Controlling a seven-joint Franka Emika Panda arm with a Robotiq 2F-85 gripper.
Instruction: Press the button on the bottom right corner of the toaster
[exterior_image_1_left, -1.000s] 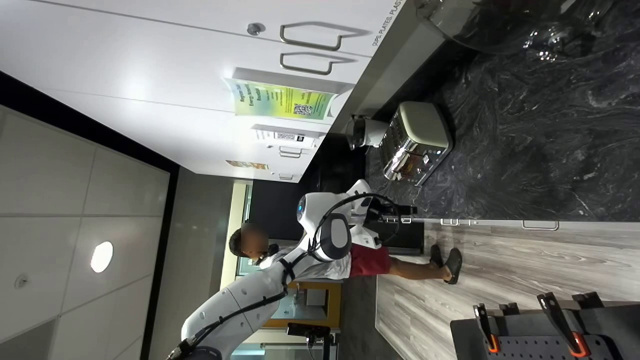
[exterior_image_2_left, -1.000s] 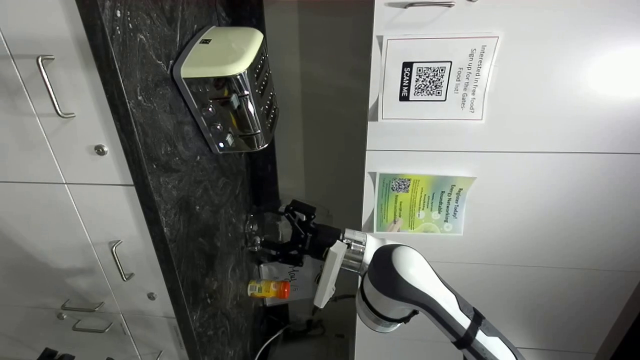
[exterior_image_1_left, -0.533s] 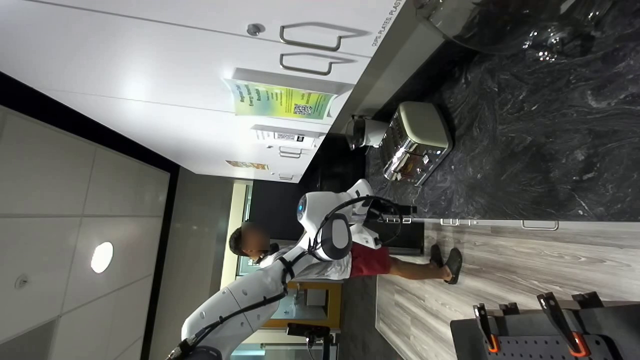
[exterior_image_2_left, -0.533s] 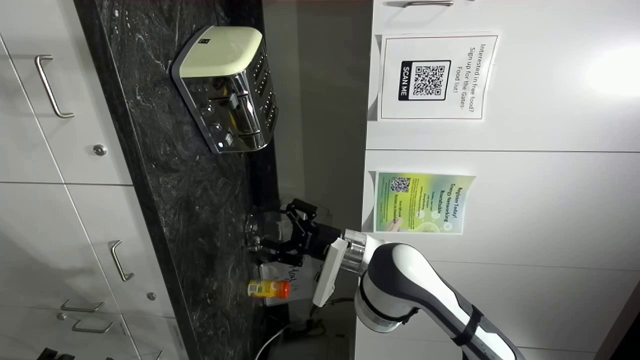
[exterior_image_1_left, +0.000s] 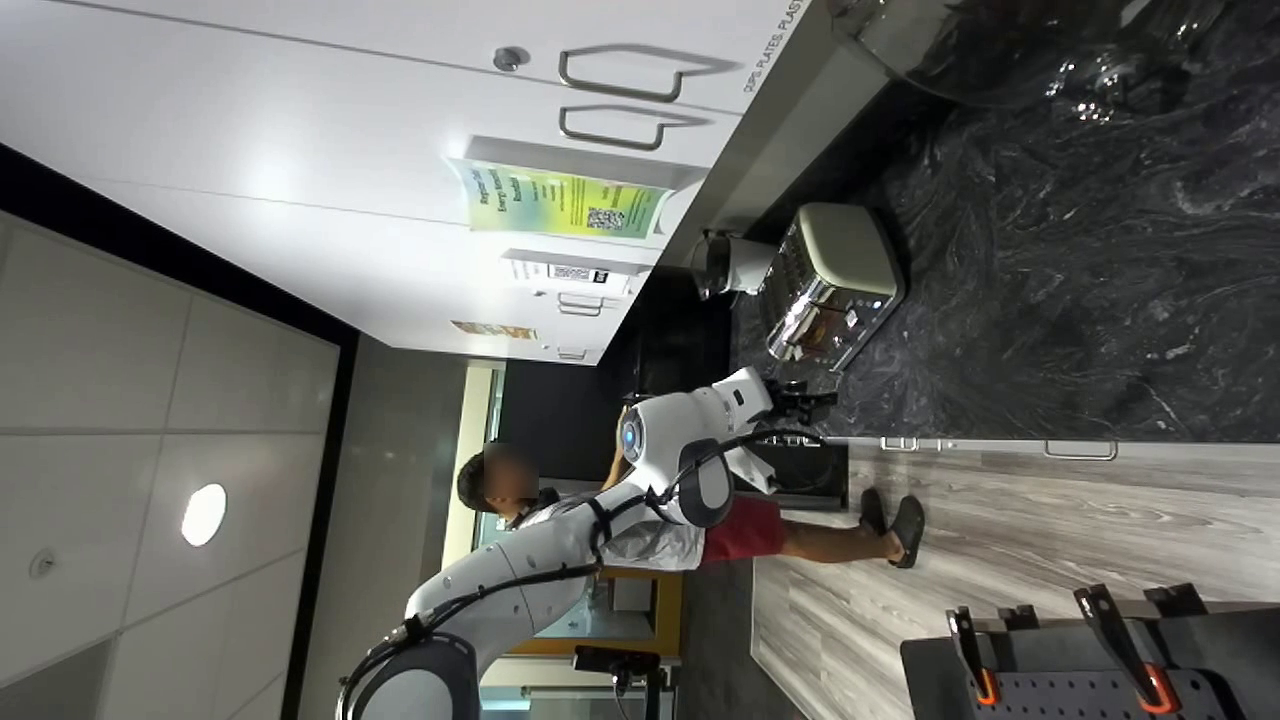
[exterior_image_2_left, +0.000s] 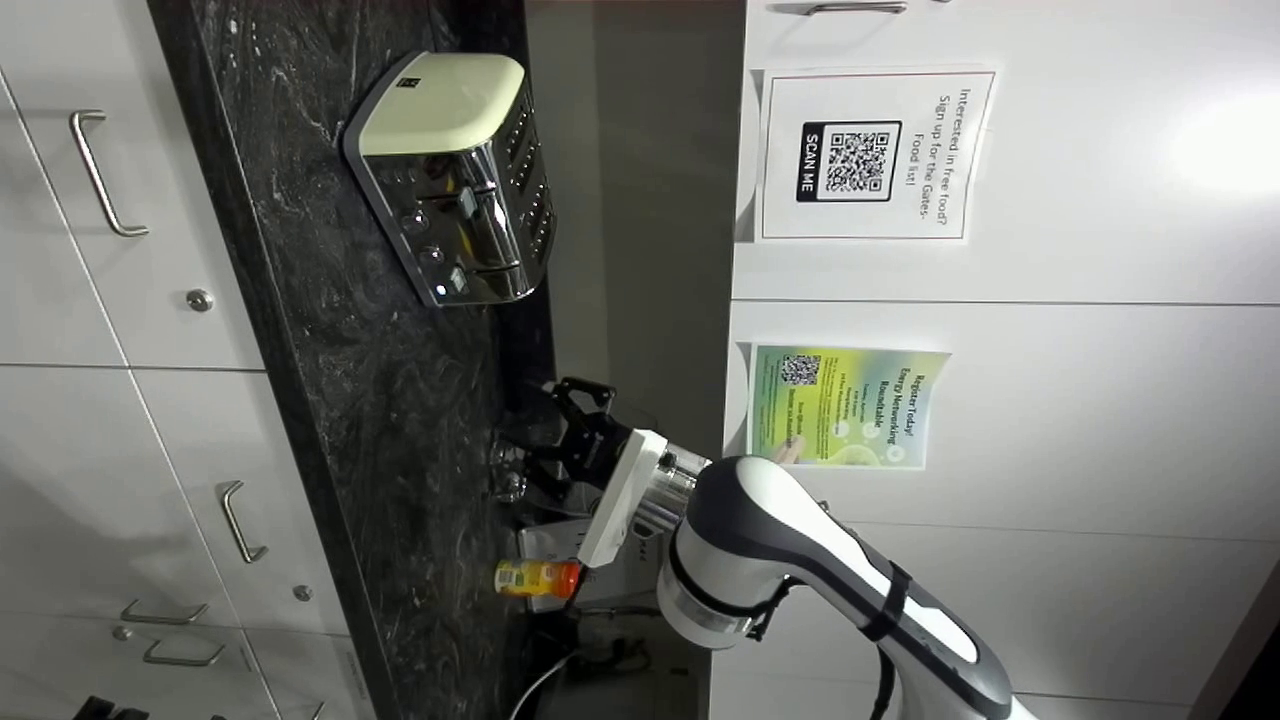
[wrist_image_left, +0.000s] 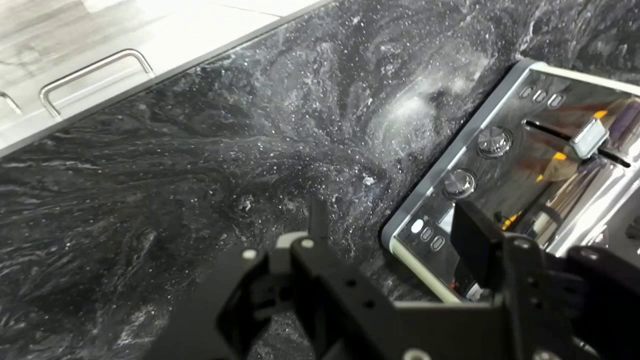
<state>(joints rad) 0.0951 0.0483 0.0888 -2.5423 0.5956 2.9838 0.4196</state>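
1. The toaster (wrist_image_left: 520, 190) stands on the dark marbled counter (wrist_image_left: 150, 175); all three views have it. Both exterior views give me its cream end panel (exterior_image_2_left: 440, 105) and slotted top (exterior_image_2_left: 525, 170).
2. The wrist view makes its front plainest: two round knobs (wrist_image_left: 459, 183), a lever (wrist_image_left: 590, 137) in a slot, small oval buttons toward either end. At the bottom right corner one of them, the lit button (wrist_image_left: 417, 226), glows white — in an exterior view it is just a bright dot (exterior_image_2_left: 441, 290).
3. My gripper (wrist_image_left: 392, 220) is spread wide, fingertips well apart; in the wrist view the toaster's corner shows in the gap between them. One finger (wrist_image_left: 475, 240) covers part of the toaster's front.
4. The wrist view leaves contact unclear, but in an exterior view I am near the toaster and apart from it. No fingertip touches the counter.
5. Only an exterior view shows me the yellow bottle (exterior_image_2_left: 525, 577) with its orange cap.
6. Only an exterior view shows the person (exterior_image_1_left: 752, 530) in red shorts and a large clear glass vessel (exterior_image_1_left: 950, 55).
7. A green flyer (exterior_image_2_left: 850, 405) hangs in both exterior views; the wrist view adds a drawer handle (wrist_image_left: 86, 72) below the counter's edge.
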